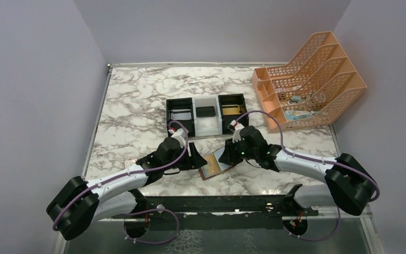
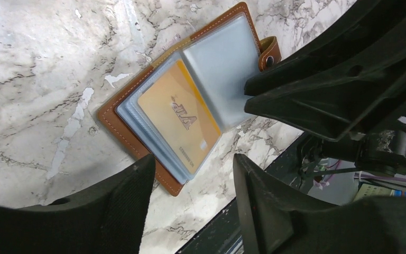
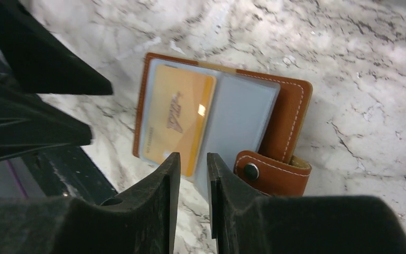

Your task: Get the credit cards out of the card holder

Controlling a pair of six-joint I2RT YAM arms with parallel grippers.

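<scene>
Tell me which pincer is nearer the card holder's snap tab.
Right. The right pincer is just beside the snap tab, while the left pincer is at the card holder's opposite edge, by the gold card.

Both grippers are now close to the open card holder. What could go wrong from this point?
1. The gold card sits inside a clear sleeve. The left gripper, open over its edge, may pinch sleeve and card together and lift the whole card holder.
2. The card holder lies near the near edge of the table, so a push could slide it off.
3. The right gripper is very close to the left gripper, and they might collide.
</scene>
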